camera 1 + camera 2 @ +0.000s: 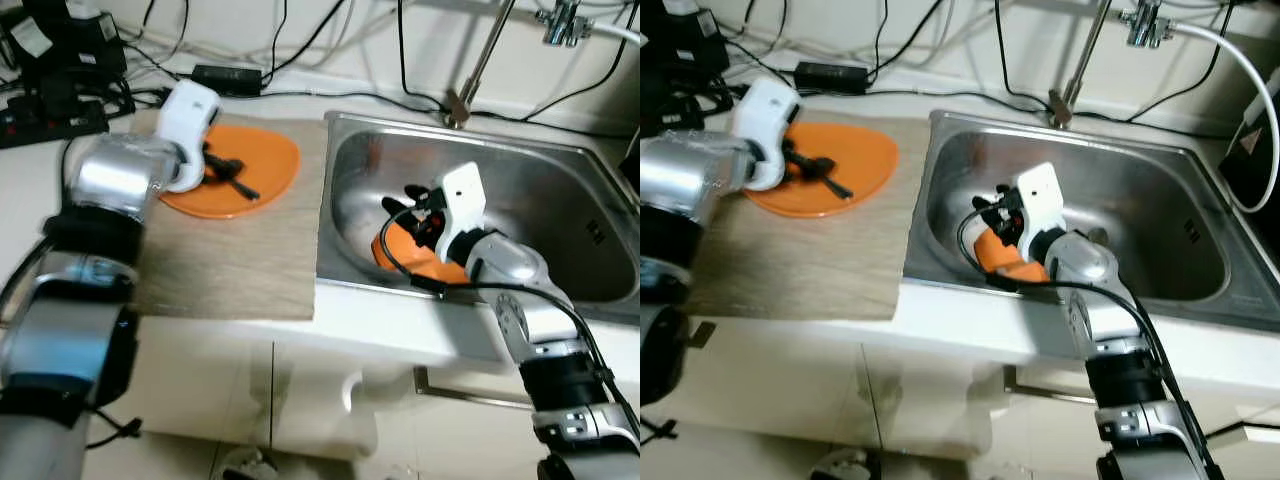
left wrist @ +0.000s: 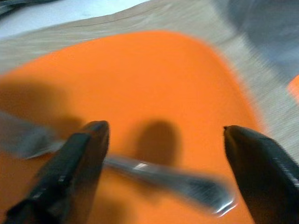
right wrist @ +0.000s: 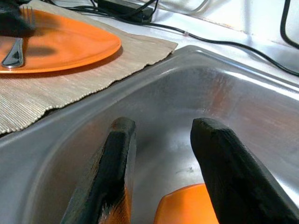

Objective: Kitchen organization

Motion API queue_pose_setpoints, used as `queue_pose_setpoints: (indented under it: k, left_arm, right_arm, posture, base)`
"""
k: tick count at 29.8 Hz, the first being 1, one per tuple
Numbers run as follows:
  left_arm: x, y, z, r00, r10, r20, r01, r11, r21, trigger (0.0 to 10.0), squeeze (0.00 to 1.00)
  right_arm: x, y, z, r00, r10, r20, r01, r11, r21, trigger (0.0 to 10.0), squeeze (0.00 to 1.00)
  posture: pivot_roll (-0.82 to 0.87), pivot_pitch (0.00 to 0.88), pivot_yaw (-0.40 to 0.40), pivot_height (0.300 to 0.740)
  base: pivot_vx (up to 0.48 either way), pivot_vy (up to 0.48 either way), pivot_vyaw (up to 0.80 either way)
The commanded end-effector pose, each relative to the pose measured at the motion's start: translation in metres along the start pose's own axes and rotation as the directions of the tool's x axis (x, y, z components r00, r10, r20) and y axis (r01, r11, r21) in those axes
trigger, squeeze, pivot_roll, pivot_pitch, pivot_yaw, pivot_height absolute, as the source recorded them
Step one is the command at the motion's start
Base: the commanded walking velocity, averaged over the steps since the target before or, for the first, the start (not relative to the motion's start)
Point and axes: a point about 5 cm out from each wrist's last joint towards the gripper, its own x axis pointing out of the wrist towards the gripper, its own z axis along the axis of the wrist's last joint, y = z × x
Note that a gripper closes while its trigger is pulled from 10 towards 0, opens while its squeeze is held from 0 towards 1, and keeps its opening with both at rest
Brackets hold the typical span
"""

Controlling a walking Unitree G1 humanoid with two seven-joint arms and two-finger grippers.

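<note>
Just right of centre in the head view, the right gripper (image 1: 412,212) stood unclenched inside the sink (image 1: 560,180), just above an orange dish (image 1: 405,250) leaning on the near wall; it looked stiff and slick, best pinched at its rim. Upper left, the left gripper (image 2: 163,177) hung unclenched over a fork (image 2: 177,179) on the plate (image 1: 270,165), with the mat (image 1: 240,260) free around it.
</note>
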Motion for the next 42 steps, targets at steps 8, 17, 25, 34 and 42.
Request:
queue_pose_setpoints:
  k: [8,17,25,34,42]
  left_arm:
    - [0.004,0.003,0.008,0.982,0.189,-0.023,-0.187,0.980,0.074,10.0,0.00]
    - [0.005,0.007,0.001,0.970,0.238,-0.046,-0.229,0.963,0.138,10.0,0.00]
    - [-0.005,0.008,-0.010,0.980,0.185,-0.067,-0.152,0.931,0.333,10.0,0.00]
    - [-0.032,0.032,-0.006,0.974,0.228,0.000,-0.199,0.851,0.485,10.0,0.00]
    - [-0.054,0.060,0.000,0.939,0.342,0.028,-0.316,0.830,0.459,10.0,0.00]
  right_arm:
    - [-0.002,-0.002,0.000,1.000,-0.021,0.003,0.021,0.999,-0.024,10.0,0.00]
    - [-0.005,-0.004,-0.002,1.000,-0.031,-0.008,0.030,0.999,-0.043,10.0,0.00]
    - [-0.005,-0.006,-0.001,0.999,-0.032,-0.010,0.032,0.998,-0.055,10.0,0.00]
    - [-0.003,-0.008,0.001,0.999,-0.033,-0.008,0.032,0.997,-0.066,10.0,0.00]
    - [-0.001,-0.007,0.002,1.000,-0.026,-0.004,0.026,0.997,-0.068,10.0,0.00]
  posture:
    - [0.08,0.017,-0.056,0.740]
    - [0.08,0.017,-0.053,0.740]
    - [0.08,0.020,-0.055,0.740]
    - [0.09,0.026,-0.068,0.740]
    - [0.10,0.019,-0.075,0.740]
  base:
    - [0.000,0.000,0.00]
    - [0.000,0.000,0.00]
    - [0.000,0.000,0.00]
    - [0.000,0.000,0.00]
    - [0.000,0.000,0.00]
